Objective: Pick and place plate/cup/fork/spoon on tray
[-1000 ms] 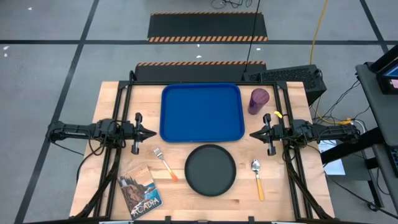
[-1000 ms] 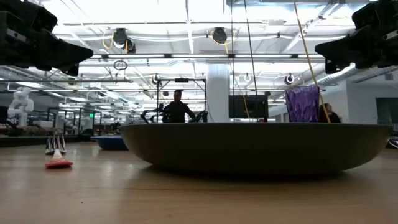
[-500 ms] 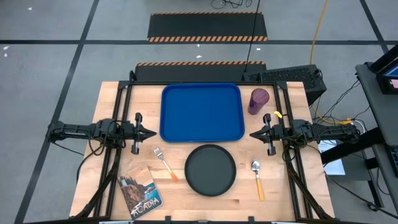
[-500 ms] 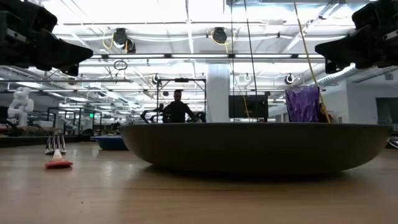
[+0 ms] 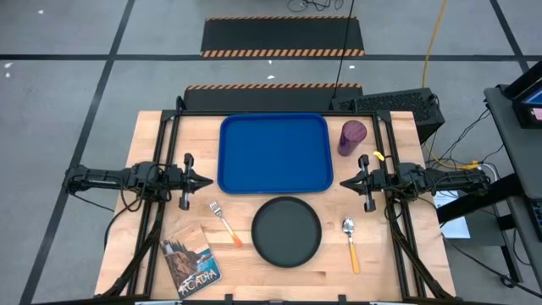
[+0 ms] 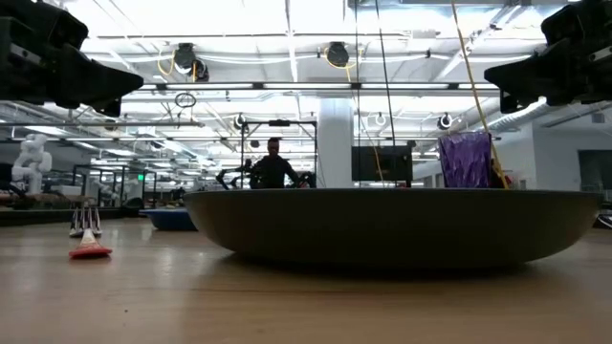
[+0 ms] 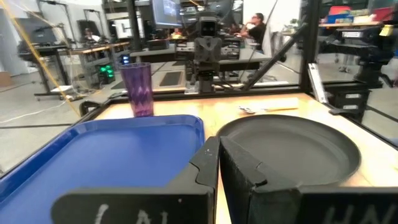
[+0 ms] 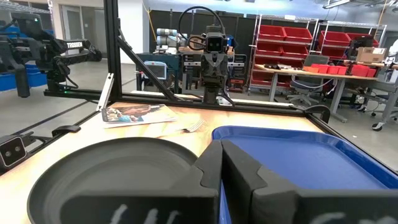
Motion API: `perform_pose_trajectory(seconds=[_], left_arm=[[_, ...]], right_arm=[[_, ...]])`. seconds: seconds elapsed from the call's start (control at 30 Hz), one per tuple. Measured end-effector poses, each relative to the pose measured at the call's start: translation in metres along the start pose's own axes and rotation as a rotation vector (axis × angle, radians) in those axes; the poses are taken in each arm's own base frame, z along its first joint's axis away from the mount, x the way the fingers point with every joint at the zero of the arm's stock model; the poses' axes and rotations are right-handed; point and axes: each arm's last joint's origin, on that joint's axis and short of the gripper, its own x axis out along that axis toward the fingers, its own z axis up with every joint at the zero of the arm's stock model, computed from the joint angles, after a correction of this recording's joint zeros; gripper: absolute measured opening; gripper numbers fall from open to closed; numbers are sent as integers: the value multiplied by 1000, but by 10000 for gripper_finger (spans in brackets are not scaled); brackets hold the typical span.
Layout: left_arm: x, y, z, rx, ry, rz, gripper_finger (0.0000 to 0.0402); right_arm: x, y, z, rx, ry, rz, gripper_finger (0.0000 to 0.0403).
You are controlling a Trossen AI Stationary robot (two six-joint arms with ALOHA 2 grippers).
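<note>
Both grippers, left (image 5: 206, 182) and right (image 5: 345, 183), hover closed and empty flanking the tray (image 5: 274, 154). The plate (image 5: 287, 231) lies just beyond their tips; its low rim risks slipping from a shallow pinch.

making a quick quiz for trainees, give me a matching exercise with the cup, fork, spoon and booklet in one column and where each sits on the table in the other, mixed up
Things:
1. the cup
2. the fork
3. the spoon
4. the booklet

Places, seen from the high view:
A. on the wood beside the plate, on the right arm's side
B. near the table corner on the left arm's side, beyond the fork
C. standing just outside the tray, on the right arm's side
D. between the plate and the booklet

Pairs: 1-C, 2-D, 3-A, 4-B
</note>
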Motion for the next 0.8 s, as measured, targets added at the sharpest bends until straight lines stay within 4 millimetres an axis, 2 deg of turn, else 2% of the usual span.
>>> perform_pose_trajectory(seconds=[0.3,0.53,0.63,0.8], left_arm=[[0,2,0,-9,0,50,19],[0,2,0,15,1,51,19],[0,2,1,10,-6,54,19],[0,2,5,9,-47,61,19]], right_arm=[[0,0,0,-22,-2,-1,0],[0,0,1,110,-14,-1,0],[0,0,5,185,-52,0,0],[-1,-3,18,122,-172,-81,0]])
